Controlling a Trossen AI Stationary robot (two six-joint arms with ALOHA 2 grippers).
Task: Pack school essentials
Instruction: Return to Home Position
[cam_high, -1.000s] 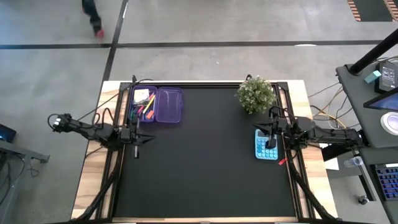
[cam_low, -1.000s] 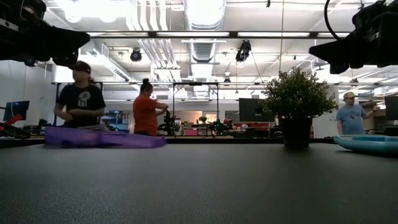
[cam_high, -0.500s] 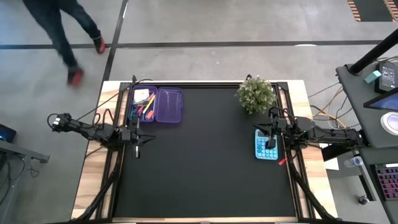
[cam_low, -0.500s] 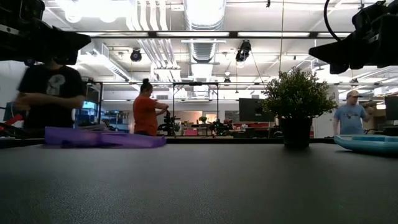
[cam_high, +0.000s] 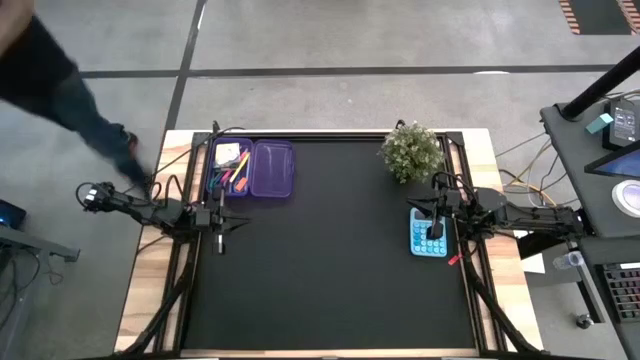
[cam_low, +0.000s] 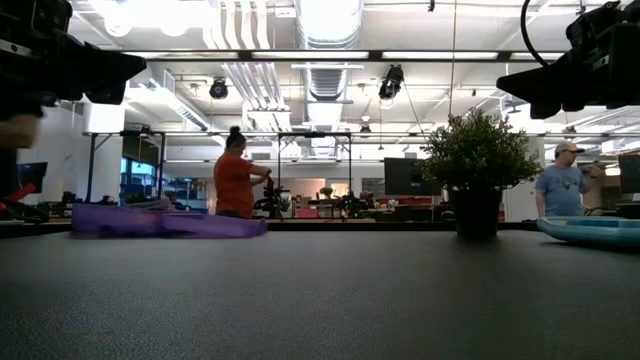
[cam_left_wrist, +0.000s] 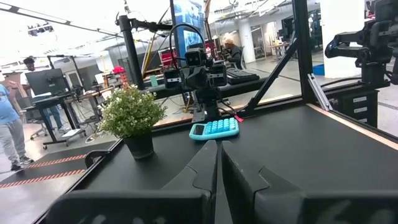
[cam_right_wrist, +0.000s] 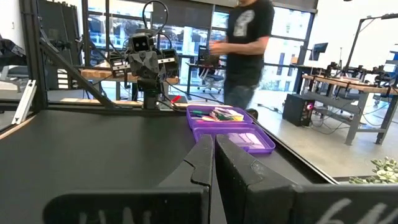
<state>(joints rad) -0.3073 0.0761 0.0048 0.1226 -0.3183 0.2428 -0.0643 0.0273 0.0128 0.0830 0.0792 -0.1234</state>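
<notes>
**Both grippers pressed together and empty: stationery sits in the purple case**

Dial reference: the table (cam_high: 330, 300) as seen from above, with 12 o'clock at the edge where the plant and case stand.

1. Left gripper (cam_high: 221, 240): at 9 o'clock, near the table's left edge, on the 6 o'clock side of the case and apart from it. Its fingers (cam_left_wrist: 200, 171) are pressed together with only a hairline seam between them, pinching nothing. The low view shows it raised clear of the tabletop.

2. Right gripper (cam_high: 436, 231): at 3 o'clock, hanging over a blue calculator (cam_high: 421, 245) and raised above it. Its fingers are likewise pressed together and hold nothing.

3. School essentials (cam_high: 229, 175): between 10 and 11 o'clock, inside the half of the purple case (cam_high: 272, 170) that lies nearer the table's left edge. Pink, yellow and green pens can be made out, with a white pad (cam_high: 231, 153) at the 12 o'clock end. The remaining pieces are too small to tell apart. The case's other half lies open and flat, touching the filled half on its 3 o'clock side.

4. Other items: a potted plant (cam_high: 411, 152) stands between 1 and 2 o'clock. A small red item (cam_high: 453, 260) lies at the table's right edge, just beside the calculator towards 4 o'clock — what it is cannot be told.

5. A person (cam_high: 50, 80) in dark clothing is on the floor beyond the 10 o'clock corner, off the table.
</notes>
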